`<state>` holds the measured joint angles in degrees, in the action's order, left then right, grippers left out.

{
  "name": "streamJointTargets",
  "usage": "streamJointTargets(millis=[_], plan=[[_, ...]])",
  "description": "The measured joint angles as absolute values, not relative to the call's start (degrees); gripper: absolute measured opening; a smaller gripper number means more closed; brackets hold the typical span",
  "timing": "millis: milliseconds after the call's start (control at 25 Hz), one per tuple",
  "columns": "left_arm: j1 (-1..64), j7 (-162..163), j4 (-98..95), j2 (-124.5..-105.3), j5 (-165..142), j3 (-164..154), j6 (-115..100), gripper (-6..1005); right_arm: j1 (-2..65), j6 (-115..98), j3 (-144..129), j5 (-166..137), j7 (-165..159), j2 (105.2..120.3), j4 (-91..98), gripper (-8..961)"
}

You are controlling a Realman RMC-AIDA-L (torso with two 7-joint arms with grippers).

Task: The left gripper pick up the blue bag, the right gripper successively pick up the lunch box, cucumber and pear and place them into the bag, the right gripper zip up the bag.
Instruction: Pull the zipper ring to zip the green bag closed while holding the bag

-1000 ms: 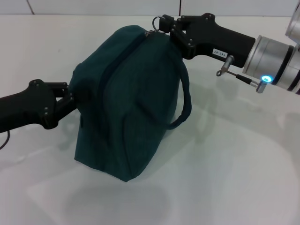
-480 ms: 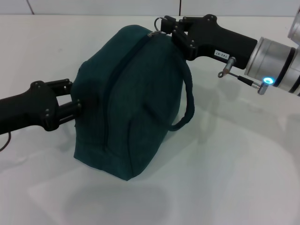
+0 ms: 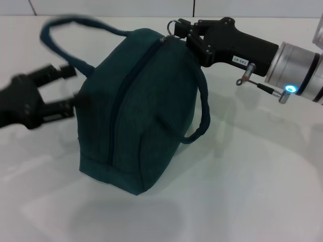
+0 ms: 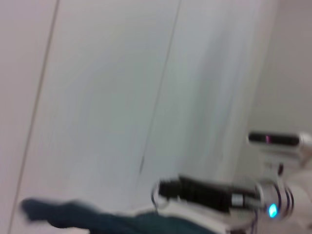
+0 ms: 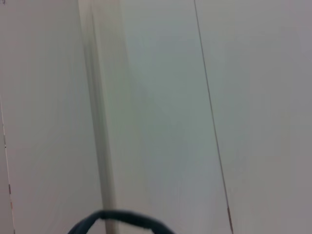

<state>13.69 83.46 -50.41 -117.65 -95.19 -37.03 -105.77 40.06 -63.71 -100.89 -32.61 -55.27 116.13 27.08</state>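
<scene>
Gripping the metal zipper ring [image 3: 173, 25] at the far top end of the blue bag [image 3: 139, 111], the right end effector [image 3: 184, 31] had its fingers closed around the pull, and its black body and silver wrist reached away toward three o'clock in the head view. The zipper [image 3: 126, 85] ran from that ring down the ridge of the bag toward seven o'clock and looked closed along the whole length that showed. One strap [image 3: 201, 108] hung in a loop off the bag's three o'clock side, directly under the right end effector. The left end effector [image 3: 68, 88] sat at nine o'clock of the bag with its two fingers parted and nothing between them; its fingertips were just beside the bag's side wall, and whether they touched the fabric could not be told. The second strap [image 3: 75, 27] arched up free above that end effector, from ten o'clock toward the bag's top. The bag stood on the white bench [image 3: 242, 191], bulging and upright. In the left wrist view the right end effector [image 4: 163, 189] showed low in the picture with a strip of the bag [image 4: 122, 222] beneath it. The right wrist view caught only a curve of strap [image 5: 122, 219] against the pale wall [image 5: 156, 97].
</scene>
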Motion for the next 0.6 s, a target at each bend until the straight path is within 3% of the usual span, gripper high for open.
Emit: streamJointTargets(millis=[280,600], plan=[[16.5,93.7,-50.6,-115.73,-89.8,-32.5,-106.3,879,40.0,-63.7,-100.9,-32.6,-54.9,116.1,27.1,6],[20.1,97.8,-53.7,-114.45,-89.9,-25.3,-105.9,875,39.9,-64.0,-100.9,-32.6,-54.7,116.02,27.4,6]])
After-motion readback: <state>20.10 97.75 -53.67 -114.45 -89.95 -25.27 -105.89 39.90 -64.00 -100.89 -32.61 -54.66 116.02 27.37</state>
